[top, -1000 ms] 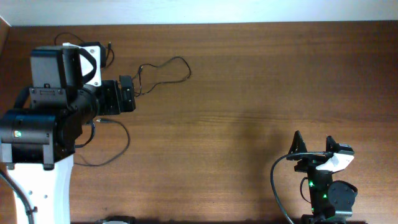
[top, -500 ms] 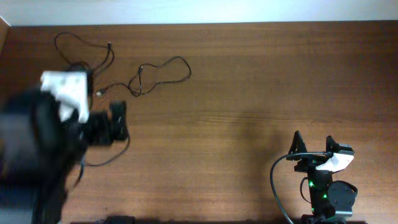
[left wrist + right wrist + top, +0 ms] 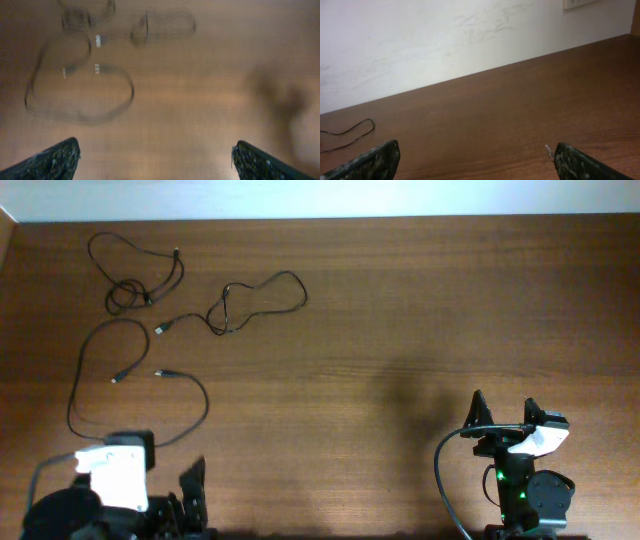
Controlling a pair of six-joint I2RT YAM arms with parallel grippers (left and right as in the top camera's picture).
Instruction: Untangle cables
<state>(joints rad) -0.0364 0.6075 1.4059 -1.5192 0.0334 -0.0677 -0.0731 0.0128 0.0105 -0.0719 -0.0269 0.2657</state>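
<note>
The cables lie in the upper left of the overhead frame, flat on the bench, spread out in loose loops. One coils tight near the upper left corner. A second runs right from a small plug into an open loop. A third makes the biggest loop below them, with both plug ends turned inward. I can't tell whether the strands touch where they pass close.

My left tool sits at the lower left edge of the overhead frame, jaws spread wide with nothing between them. Its wrist view is blurred, and the cables are smeared across its upper left.

My right tool stands at the lower right, well apart from the cables, jaws wide and holding nothing. Its wrist view shows the bench, a white wall and a bit of one cable at the left edge.
</note>
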